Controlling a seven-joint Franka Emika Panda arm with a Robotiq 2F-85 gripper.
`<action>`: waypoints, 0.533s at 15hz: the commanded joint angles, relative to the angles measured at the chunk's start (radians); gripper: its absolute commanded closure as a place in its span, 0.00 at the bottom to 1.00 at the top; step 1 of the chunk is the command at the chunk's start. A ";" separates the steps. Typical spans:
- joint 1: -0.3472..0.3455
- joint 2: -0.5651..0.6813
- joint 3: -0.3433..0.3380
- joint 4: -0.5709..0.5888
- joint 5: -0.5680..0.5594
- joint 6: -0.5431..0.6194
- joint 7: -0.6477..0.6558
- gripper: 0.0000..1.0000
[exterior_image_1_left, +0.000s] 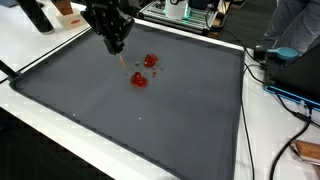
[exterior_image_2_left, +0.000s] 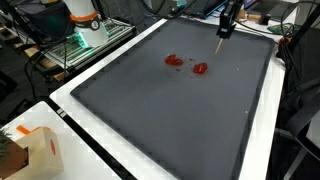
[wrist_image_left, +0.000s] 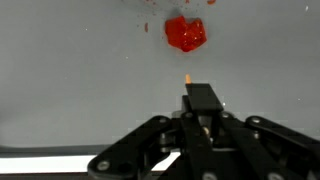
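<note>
1. Arm pose. In both exterior views the arm comes down from the far edge of the scene with its wrist pointing steeply downward. The gripper (exterior_image_1_left: 117, 45) (exterior_image_2_left: 226, 30) hangs above the far part of the dark mat (exterior_image_1_left: 150, 120) (exterior_image_2_left: 170, 120).
2. Claw state. In the wrist view the gripper (wrist_image_left: 203, 100) has its fingers clenched together on a thin stick (wrist_image_left: 187, 76). The stick's pale tip juts out just beyond the fingertips.
3. Stick attitude. In both exterior views the thin stick (exterior_image_1_left: 122, 57) (exterior_image_2_left: 221, 46) points down from the claw at a slight tilt. Its lower end is well above the mat surface.
4. Nearby marks. Two red blobs (exterior_image_1_left: 139, 79) (exterior_image_2_left: 200, 68) lie on the mat below the stick's tip, apart from it and close to each other. A few small red specks are scattered around them.
5. Wrist view. A red blob (wrist_image_left: 186, 33) lies straight ahead of the stick's tip, with a bare strip of mat between them. Which of the two it is cannot be told.
6. Surroundings. The mat lies on a white table (exterior_image_1_left: 60, 125) (exterior_image_2_left: 90, 125). A cardboard box (exterior_image_2_left: 30, 150) stands beside it, well apart from the gripper.
</note>
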 joint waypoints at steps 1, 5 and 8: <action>-0.002 -0.002 0.003 -0.001 -0.001 -0.001 0.001 0.87; -0.002 -0.005 0.003 -0.007 -0.001 0.000 0.001 0.87; -0.002 -0.006 0.003 -0.007 -0.001 0.000 0.000 0.87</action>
